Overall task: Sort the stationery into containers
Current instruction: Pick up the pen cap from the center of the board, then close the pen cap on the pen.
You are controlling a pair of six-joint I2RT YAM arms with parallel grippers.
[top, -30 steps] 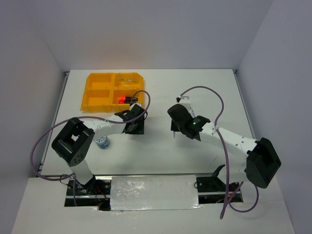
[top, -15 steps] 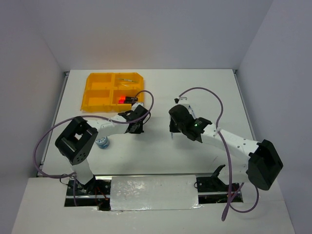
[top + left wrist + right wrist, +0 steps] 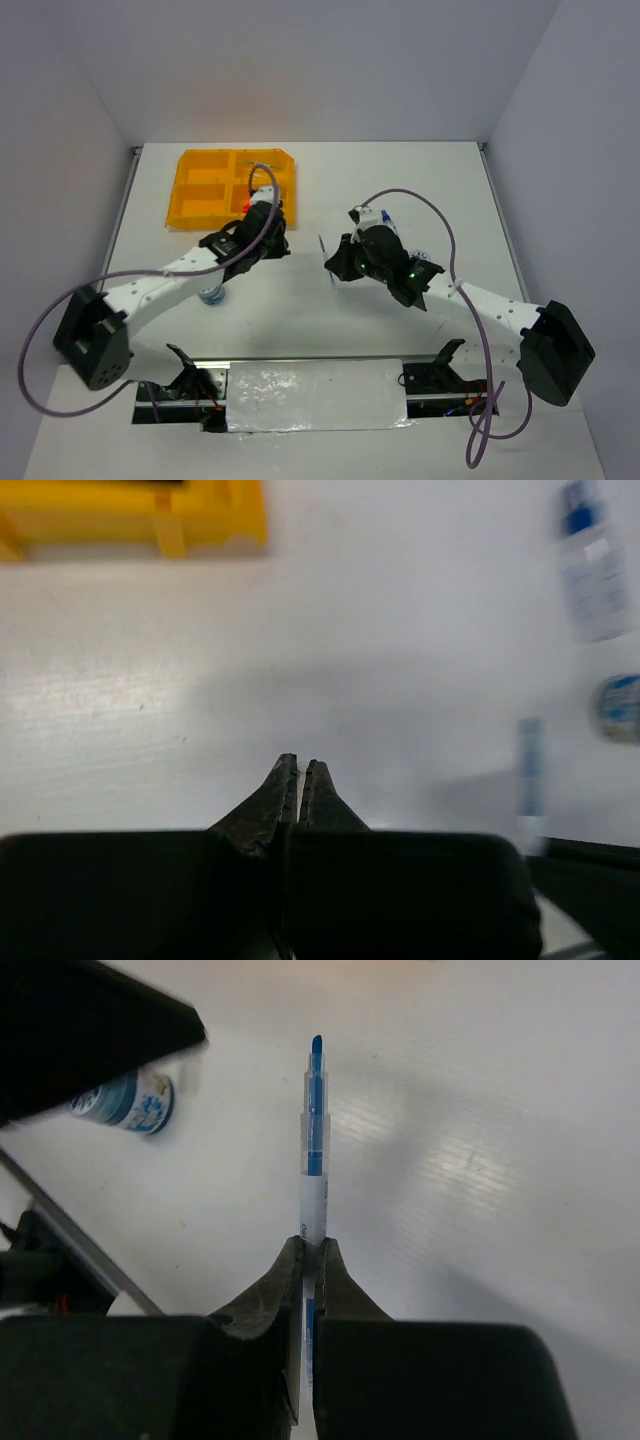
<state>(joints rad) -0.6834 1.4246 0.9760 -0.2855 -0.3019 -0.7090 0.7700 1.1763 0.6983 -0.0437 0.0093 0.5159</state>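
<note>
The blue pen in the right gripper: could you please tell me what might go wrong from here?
1. The right gripper pinches the blue pen only at its fingertips, with most of the pen sticking out ahead, so it may swivel or slip in transit.
2. The left gripper, shut and empty, sits close to the tray, so the pen's route there may be blocked, risking a collision between the arms.

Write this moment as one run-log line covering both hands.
left hand: shut, empty, over table near orange tray | right hand: shut on blue pen | sorting: blue pen not yet in orange tray
</note>
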